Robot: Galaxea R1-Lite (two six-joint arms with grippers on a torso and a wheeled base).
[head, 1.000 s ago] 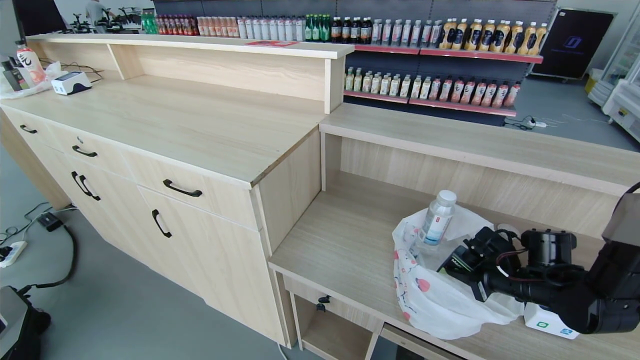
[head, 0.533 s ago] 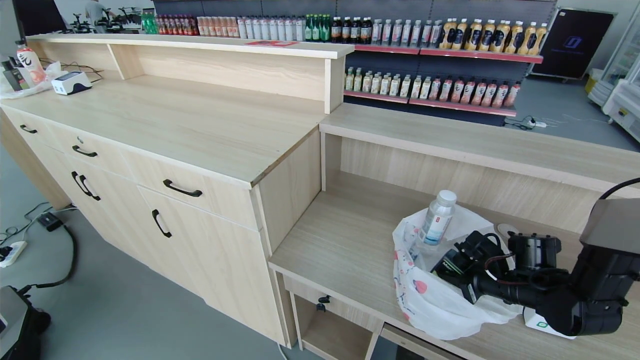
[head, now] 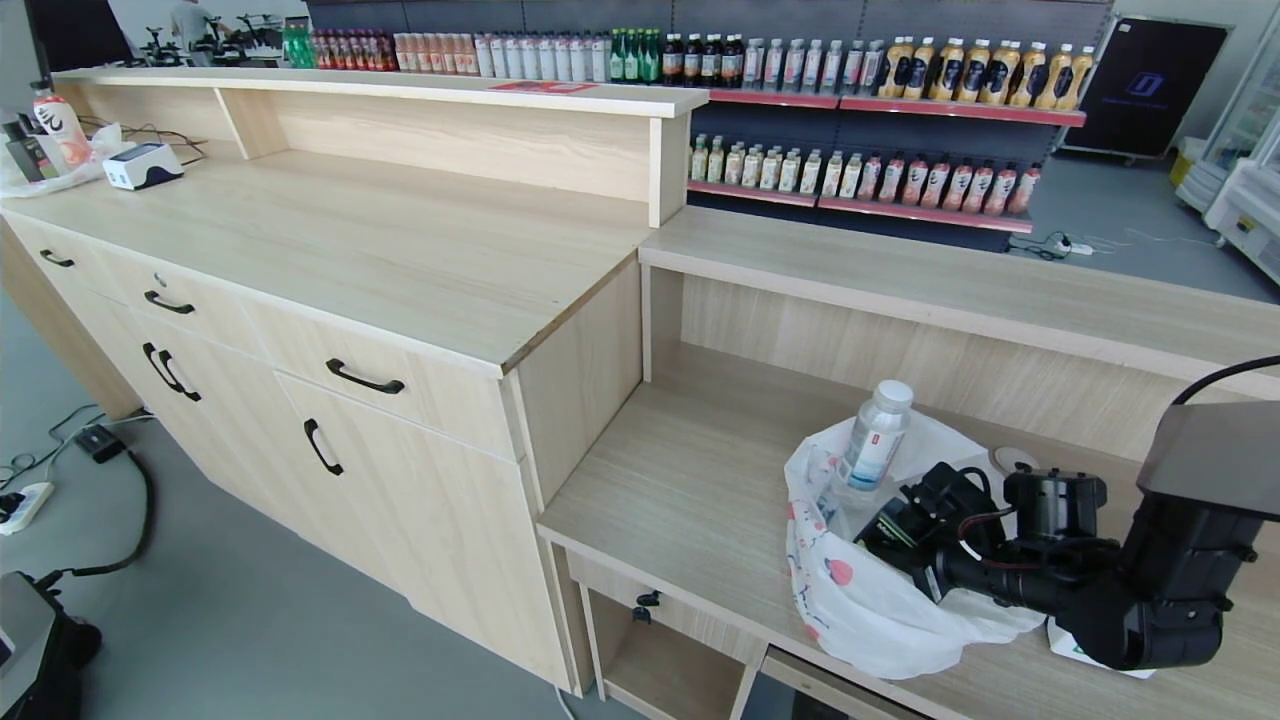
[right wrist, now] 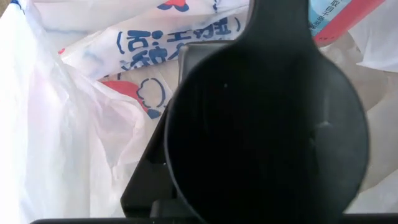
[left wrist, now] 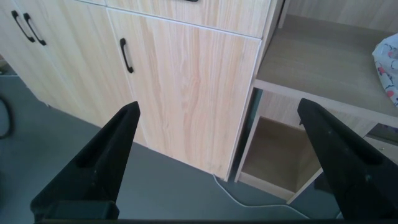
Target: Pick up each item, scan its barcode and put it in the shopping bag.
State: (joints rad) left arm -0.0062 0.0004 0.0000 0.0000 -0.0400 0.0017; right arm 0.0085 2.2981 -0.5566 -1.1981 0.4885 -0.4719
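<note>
- The shopping bag is laid on the lower counter with its mouth spread open upward, so that items can be dropped in from above.
- A clear bottle with a white cap is stood upright inside the bag, at the far side of its opening; it is judged to be packed already.
- The right gripper is held low in the bag's mouth, just beside the bottle and on its near side, and is angled down into the bag as a drop-off would need.
- A dark item is seen right at that gripper's tip, above the bag's crumpled lining. It is still clamped; whether the hand is starting to open to let it go cannot be told, because the hand is partly masked by the item.
- A white scanner box is set on the counter just beside the bag, partly covered by the right arm. It is kept close so that each scan can be followed at once by bagging.
- The left gripper is spread wide and holds nothing. It is hung well apart from the bag, lower down before a cupboard door, presumably parked out of the way.
</note>
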